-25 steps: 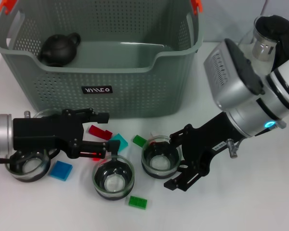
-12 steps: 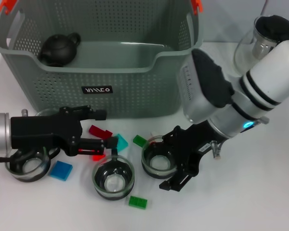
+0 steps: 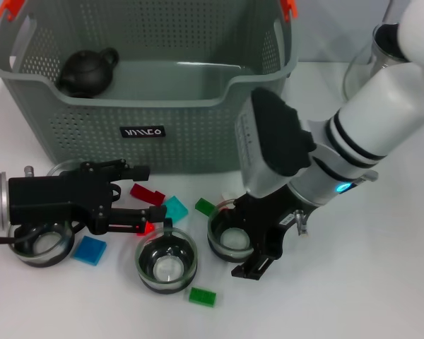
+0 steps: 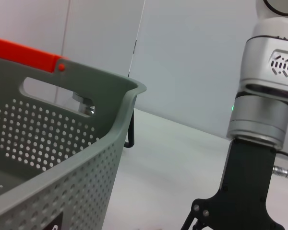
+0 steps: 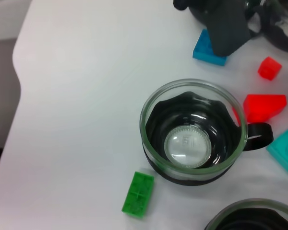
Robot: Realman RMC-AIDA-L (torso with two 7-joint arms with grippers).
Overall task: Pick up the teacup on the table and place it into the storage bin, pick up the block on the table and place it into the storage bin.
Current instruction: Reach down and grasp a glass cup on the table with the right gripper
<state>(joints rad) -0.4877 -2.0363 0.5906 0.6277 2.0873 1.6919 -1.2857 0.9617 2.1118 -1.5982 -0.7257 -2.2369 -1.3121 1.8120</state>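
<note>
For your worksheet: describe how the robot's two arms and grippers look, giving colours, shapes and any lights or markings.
The right arm is white with black rings, a silver wrist block with a black pad and a small cyan light. Its right gripper is black and angular. The left gripper is black too, on a silver cylindrical wrist, with a red glow.

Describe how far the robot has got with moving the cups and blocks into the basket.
Nothing looks done: the basket holds only a black teapot. In hand: the right gripper, open, straddles the right cup; the left gripper hovers open over the red block. Left: that cup, the middle cup, the left cup and the blocks, such as the blue block, all on the table.
</note>
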